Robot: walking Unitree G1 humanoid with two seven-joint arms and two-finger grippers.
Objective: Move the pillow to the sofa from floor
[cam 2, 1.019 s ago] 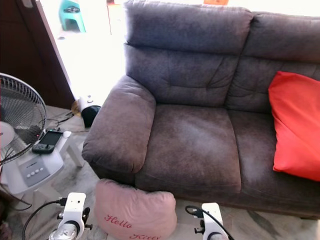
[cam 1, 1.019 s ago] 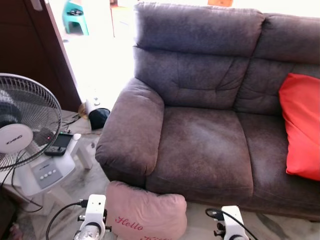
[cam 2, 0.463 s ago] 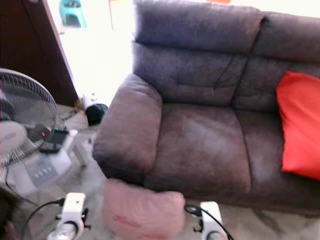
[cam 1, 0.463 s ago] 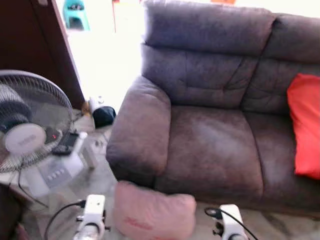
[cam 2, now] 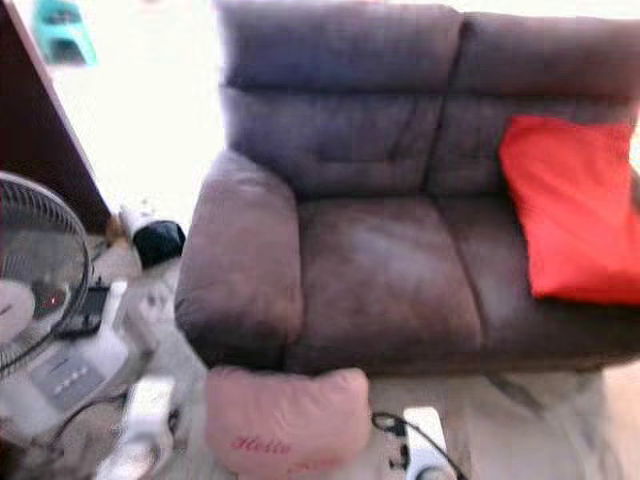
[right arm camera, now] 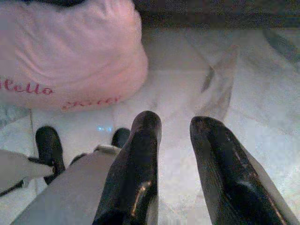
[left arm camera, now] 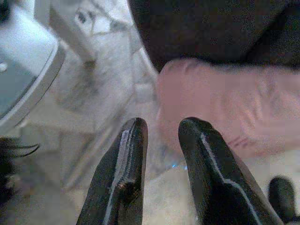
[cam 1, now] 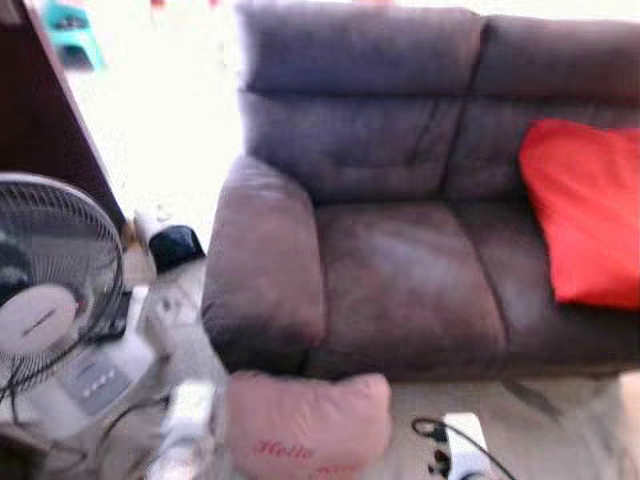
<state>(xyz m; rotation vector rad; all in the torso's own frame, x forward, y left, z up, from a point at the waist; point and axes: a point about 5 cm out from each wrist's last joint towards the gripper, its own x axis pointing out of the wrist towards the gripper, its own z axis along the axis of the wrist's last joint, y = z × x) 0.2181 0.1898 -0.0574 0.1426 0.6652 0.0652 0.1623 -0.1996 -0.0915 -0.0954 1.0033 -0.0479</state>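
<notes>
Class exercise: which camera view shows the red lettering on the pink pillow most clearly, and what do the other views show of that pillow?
The right wrist view: the pink pillow is close, its lettering readable. Both eye views show it whole but blurred, on the floor against the sofa. The left wrist view shows one blurred end.

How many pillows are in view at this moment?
2. A pink pillow lies on the floor against the sofa's front, below its armrest; a red pillow leans on the sofa's right seat. Others may be outside the frame.

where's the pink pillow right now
The pink pillow lies on the floor against the front of the sofa, below its left armrest, between the two arms.
</notes>
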